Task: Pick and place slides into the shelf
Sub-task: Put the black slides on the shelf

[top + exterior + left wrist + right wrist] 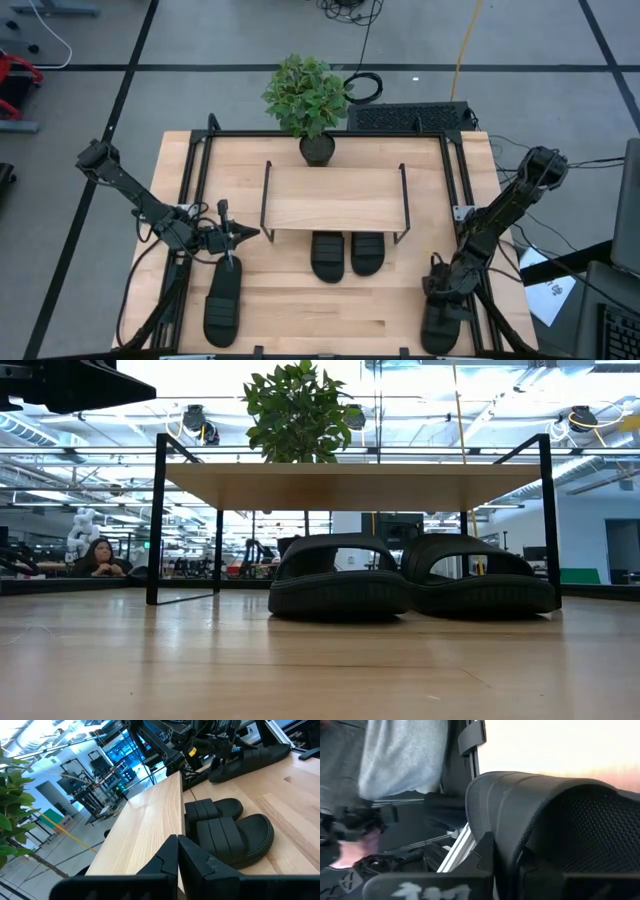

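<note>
The shelf [335, 197] stands mid-table on thin black legs, its light wood top level. Two black slides [327, 255] [367, 253] rest on their soles side by side under its near edge, and the low view shows them [340, 580] [480, 580] the same way. A third slide [222, 300] lies flat near the left front. Just beyond that slide's far end my left gripper [235, 235] hovers shut, touching nothing. A fourth slide [445, 322] lies at the right front with my right gripper [440, 290] shut on it. My right gripper holds the fourth slide by its wide strap [505, 815], at the strap's edge. One finger [484, 855] is outside the strap and the other [535, 870] sits under it. The fingers come slanting down from the table's far side. The sole lies on the table.
A potted plant [308, 100] stands behind the shelf at the table's far edge. Black rails [190, 180] run along the table's left and right sides. Bare wood lies between the two outer slides at the front. A person [98, 557] sits in the room beyond.
</note>
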You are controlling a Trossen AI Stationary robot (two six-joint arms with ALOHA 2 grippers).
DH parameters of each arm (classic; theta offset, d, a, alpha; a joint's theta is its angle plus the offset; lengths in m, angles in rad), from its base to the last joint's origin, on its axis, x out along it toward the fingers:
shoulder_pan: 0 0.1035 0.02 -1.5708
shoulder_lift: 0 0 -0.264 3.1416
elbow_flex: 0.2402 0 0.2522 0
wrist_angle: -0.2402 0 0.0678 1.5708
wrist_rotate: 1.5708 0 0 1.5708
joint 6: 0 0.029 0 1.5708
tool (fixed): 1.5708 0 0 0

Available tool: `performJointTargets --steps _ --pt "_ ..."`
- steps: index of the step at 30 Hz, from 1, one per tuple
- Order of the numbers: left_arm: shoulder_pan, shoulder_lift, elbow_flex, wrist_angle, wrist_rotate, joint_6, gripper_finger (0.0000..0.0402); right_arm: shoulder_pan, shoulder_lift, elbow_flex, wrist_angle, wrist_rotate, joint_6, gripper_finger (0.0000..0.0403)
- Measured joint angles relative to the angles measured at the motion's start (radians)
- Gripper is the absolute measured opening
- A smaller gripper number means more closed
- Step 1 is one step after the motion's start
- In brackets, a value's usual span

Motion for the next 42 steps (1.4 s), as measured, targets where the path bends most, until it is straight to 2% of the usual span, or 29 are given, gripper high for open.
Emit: performJointTargets --steps 3,6,9,11,16,21,23,28,32,42 --pt "0.000 0.000 0.000 0.000 0.000 0.000 0.0011 -0.024 -0.004 0.059 -0.113 -0.024 -0.058 0.0004" --pt "0.000 0.000 0.000 0.000 0.000 0.000 0.0003 -0.050 -0.027 0.145 -0.314 -0.049 -0.140 0.0003" --pt "0.000 0.000 0.000 0.000 0.000 0.000 0.0002 -0.071 -0.069 0.223 -0.526 -0.045 -0.224 0.0002" --pt "0.000 0.000 0.000 -0.004 0.000 -0.006 0.0006 -0.081 -0.109 0.247 -0.591 -0.014 -0.283 0.0002" --pt "0.000 0.000 0.000 -0.008 0.001 -0.013 0.0014 -0.126 -0.209 0.208 -0.553 0.055 -0.394 0.0001" --pt "0.000 0.000 0.000 -0.010 0.001 -0.013 0.0005 -0.178 -0.295 0.131 -0.388 0.042 -0.479 0.0001" --pt "0.000 0.000 0.000 -0.017 0.001 -0.016 0.0002 -0.181 -0.332 0.128 -0.378 0.038 -0.493 0.0001" --pt "0.000 0.000 0.000 -0.031 0.001 -0.022 0.0009 -0.180 -0.409 0.128 -0.443 0.060 -0.493 0.0001" --pt "0.000 0.000 0.000 -0.033 0.001 -0.022 0.0016 -0.180 -0.448 0.155 -0.575 0.089 -0.536 0.0001" --pt "0.000 0.000 0.000 -0.040 0.001 -0.022 0.0001 -0.180 -0.468 0.324 -0.748 0.149 -0.695 0.0001"
